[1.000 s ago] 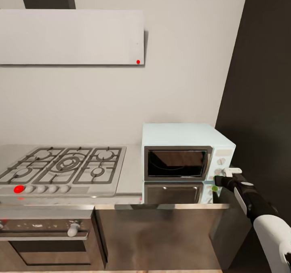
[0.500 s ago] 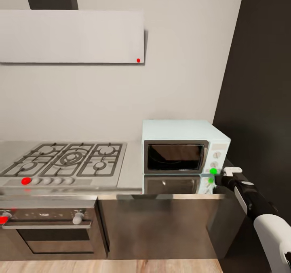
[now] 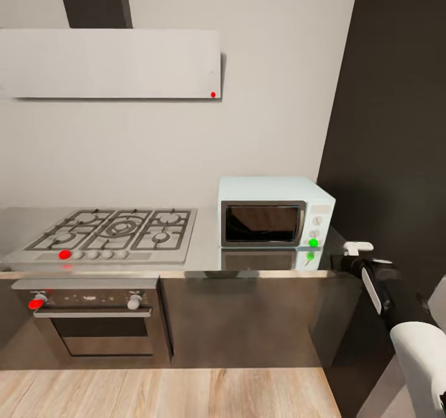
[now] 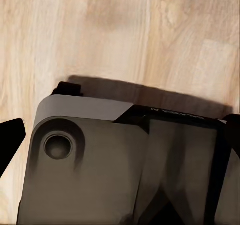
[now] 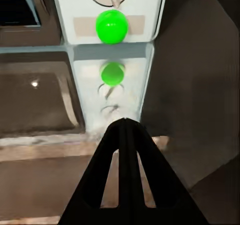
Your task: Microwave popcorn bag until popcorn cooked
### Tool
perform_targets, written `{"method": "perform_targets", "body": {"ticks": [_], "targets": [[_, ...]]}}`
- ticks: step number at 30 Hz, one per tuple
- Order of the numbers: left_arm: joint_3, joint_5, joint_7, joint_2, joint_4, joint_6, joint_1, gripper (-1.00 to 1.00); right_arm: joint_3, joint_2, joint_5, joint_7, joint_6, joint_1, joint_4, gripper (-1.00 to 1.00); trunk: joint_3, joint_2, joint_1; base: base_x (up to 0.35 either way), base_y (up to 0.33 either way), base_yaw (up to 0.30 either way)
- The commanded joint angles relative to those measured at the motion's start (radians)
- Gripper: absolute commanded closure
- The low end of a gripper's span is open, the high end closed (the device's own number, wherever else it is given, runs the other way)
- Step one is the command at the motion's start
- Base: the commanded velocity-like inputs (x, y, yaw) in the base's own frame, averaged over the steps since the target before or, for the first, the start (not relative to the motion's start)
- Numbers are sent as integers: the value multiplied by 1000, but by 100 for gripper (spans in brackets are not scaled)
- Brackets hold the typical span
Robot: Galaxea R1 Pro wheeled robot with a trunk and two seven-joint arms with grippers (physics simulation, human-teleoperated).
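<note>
Right jaws [image 5: 124,130]: pressed together into a single dark wedge, nothing between them; aimed at the lower corner of the microwave's control panel, a little short of it.
Right jaws, head view [image 3: 347,261]: held at the worktop's right end, just beside the microwave's front corner, apart from it.
Left jaws: not made out; dark robot body and pale wooden floor [image 4: 130,30] under the left wrist camera, so open or closed could not be told.
Green light [image 5: 111,26]: lit on the white panel below a knob, mirrored in the shiny steel beneath.
Microwave [image 3: 272,213]: pale mint box, dark glass door closed, standing on the worktop right of the hob.
Worktop [image 3: 207,251]: grey reflective steel over dark cabinets.
Hob [image 3: 114,233]: grey grates, a red marker on its front edge; oven [image 3: 93,325] built in below it.
Popcorn bag: not found on the stretch of worktop in sight; possibly already behind the dark door, judging by the lit panel, though the glass gave nothing away.
Handling, as a judgement: a crumpled paper sack likely light, soft and easily crushed; best taken gently across the wrinkled sides just under the rolled rim, kept upright; probably hot after heating.
Stage, as a judgement: heating seemingly under way.
</note>
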Motion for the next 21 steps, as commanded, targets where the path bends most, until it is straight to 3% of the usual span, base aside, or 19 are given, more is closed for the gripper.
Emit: {"method": "perform_targets", "body": {"ticks": [1,5,8,9,12,13,15,17,19,21], "targets": [[-8,10,-2,0,2,-3,-1,-100,-3,0,7,9,17,-1,-2,100,-1,-1,-1,-341,0,0],[-8,10,-2,0,2,-3,-1,-100,-6,-13,3,7,29,11,-3,100,-1,-1,-1,-341,0,0],[-8,10,-2,0,2,-3,-1,-100,-5,-13,22,2,16,73,82,100,-1,-1,-1,-341,0,0],[-8,8,-2,0,2,-3,-1,-100,-3,-5,130,-1,-118,170,279,100,-1,-1,-1,-311,0,0],[-8,8,-2,0,2,-3,-1,-100,-2,2,241,-6,-431,217,697,100,-1,-1,-1,-267,0,0],[-8,8,-2,0,2,-3,-1,-100,-2,3,262,-7,-511,222,782,100,-1,-1,-1,-232,0,0],[-8,9,-2,0,2,-3,-1,-100,-2,4,288,-7,-585,259,846,100,-1,-1,-1,-174,0,0],[-7,10,-2,1,2,-3,-1,-100,-2,6,294,-9,-611,335,863,100,-1,-1,-1,-69,0,0],[-7,11,-2,2,2,-3,-1,-100,-3,6,295,-10,-645,462,868,100,-1,-1,-1,-13,0,0],[-7,12,-2,2,2,-3,-1,-100,-5,6,293,-11,-686,548,869,100,-1,-1,-1,-3,0,0]]}}
